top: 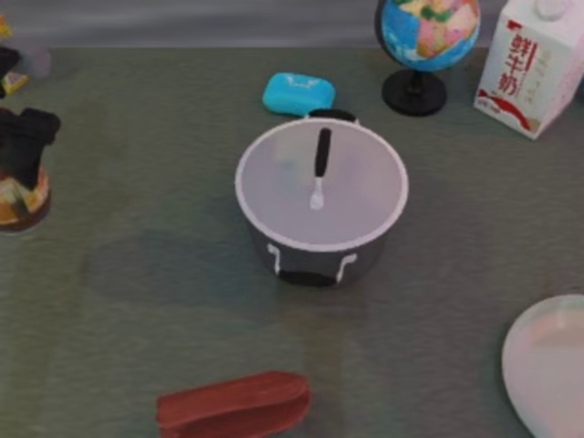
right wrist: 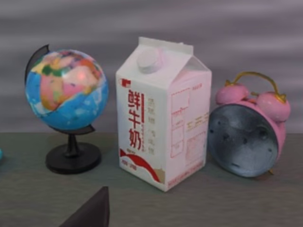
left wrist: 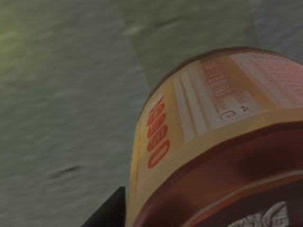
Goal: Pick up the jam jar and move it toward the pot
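The jam jar (top: 16, 199), glass with dark reddish contents and a yellow-orange label, is at the far left edge of the table. My left gripper (top: 25, 139) sits right over it, shut on the jar. In the left wrist view the jam jar (left wrist: 218, 142) fills the frame, tilted above the table, and a dark finger (left wrist: 111, 210) presses its side. The pot (top: 321, 196), dark grey with a white rim, pale lid and black-and-white handle, stands mid-table, well to the right of the jar. My right gripper (right wrist: 94, 213) is parked out of the top view.
A blue soap-like block (top: 298, 93) lies just behind the pot. A globe (top: 426, 36) and a milk carton (top: 529, 64) stand at the back right, with a pink alarm clock (right wrist: 246, 137) beside the carton. A red oblong object (top: 233, 404) lies front centre, a white plate (top: 552, 365) front right.
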